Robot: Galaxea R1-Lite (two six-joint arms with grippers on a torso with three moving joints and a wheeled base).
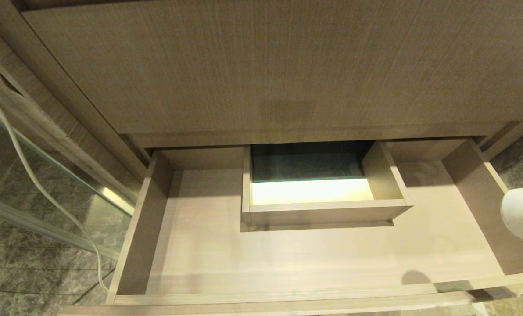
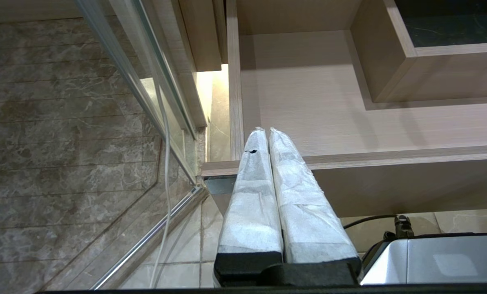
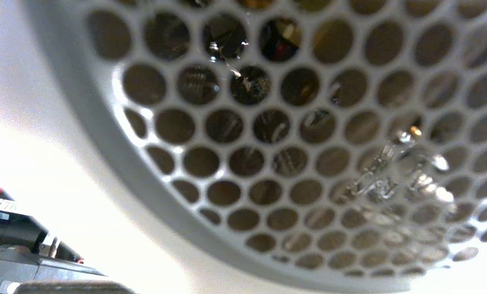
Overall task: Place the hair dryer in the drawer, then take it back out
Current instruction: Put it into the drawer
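Drawer: the wide shallow drawer (image 1: 288, 259) is light beige with a fine wood grain.
Panel: the tall wood panel (image 1: 266, 66) is a darker brown-beige.
Hair dryer: the white hair dryer (image 1: 522, 213) has a round-hole honeycomb grille.
Floor: the tiled floor (image 2: 63, 122) is brown-grey marbled.
Left tool: the left tool (image 2: 266, 134) has white-wrapped fingers on a black base.

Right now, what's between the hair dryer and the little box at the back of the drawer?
In the head view, only bare drawer floor and the drawer's right side wall lie between the hair dryer and the boxed cut-out.
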